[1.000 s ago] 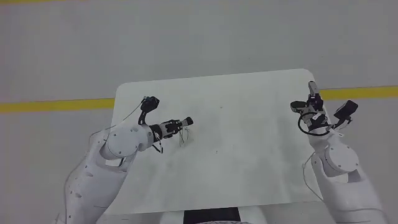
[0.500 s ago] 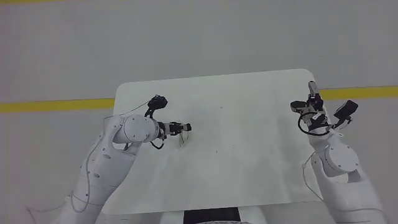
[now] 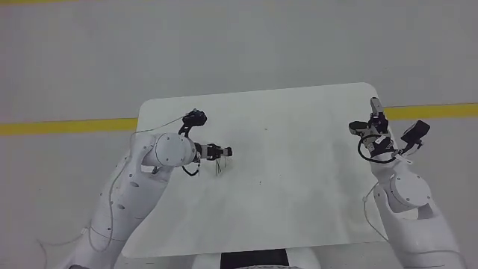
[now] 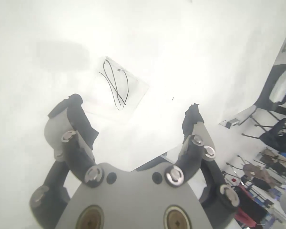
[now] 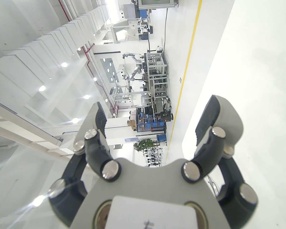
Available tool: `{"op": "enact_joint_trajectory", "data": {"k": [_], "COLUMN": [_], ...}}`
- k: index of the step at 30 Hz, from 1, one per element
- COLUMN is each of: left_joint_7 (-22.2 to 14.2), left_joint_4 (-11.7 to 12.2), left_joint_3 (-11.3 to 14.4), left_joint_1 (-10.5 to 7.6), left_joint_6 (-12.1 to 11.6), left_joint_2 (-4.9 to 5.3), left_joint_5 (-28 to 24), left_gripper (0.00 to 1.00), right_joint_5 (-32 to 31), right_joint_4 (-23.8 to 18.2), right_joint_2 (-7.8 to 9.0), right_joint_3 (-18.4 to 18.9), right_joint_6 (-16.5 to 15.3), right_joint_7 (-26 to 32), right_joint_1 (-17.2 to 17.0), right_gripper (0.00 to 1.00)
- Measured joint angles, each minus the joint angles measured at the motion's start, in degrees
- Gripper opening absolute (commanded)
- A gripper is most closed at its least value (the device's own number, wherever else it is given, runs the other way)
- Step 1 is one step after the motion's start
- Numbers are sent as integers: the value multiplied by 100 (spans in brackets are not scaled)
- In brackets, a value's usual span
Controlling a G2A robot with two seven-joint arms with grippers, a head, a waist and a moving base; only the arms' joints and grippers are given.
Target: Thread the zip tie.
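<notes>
Thin black zip ties (image 4: 115, 84) lie in a loose bundle inside a clear bag on the white table (image 3: 299, 194); from above they show as dark strands (image 3: 220, 166) just below my left gripper (image 3: 222, 151). My left gripper (image 4: 133, 102) hovers open over the table a short way from the zip ties, with nothing between its fingers. My right gripper (image 3: 375, 116) stays at the table's right edge, raised and pointing away from the table. In its own wrist view the right gripper (image 5: 155, 115) stands open and empty, facing the hall.
The table's near corner and edge (image 4: 152, 158) lie well away from my left gripper. Chairs and stands (image 4: 271, 129) sit on the floor beyond that edge. A yellow floor line (image 3: 67, 127) runs behind the table.
My left arm has swung forward and turned, bringing its gripper a little lower over the table. The right arm has not moved.
</notes>
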Motion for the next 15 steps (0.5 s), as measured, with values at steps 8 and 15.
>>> {"op": "enact_joint_trajectory", "data": {"k": [8, 15], "left_joint_7": [-795, -770], "left_joint_4": [346, 622], "left_joint_3": [615, 828], "left_joint_1": [-583, -786], "left_joint_6": [0, 0], "left_joint_2": [-227, -335], "left_joint_5": [739, 1143], "left_gripper": [100, 100], "right_joint_5": [0, 0], "right_joint_4": [0, 0], "right_joint_2": [0, 0], "right_joint_3": [0, 0], "right_joint_6": [0, 0], "right_joint_7": [0, 0], "right_joint_1": [0, 0], "right_gripper": [100, 100]}}
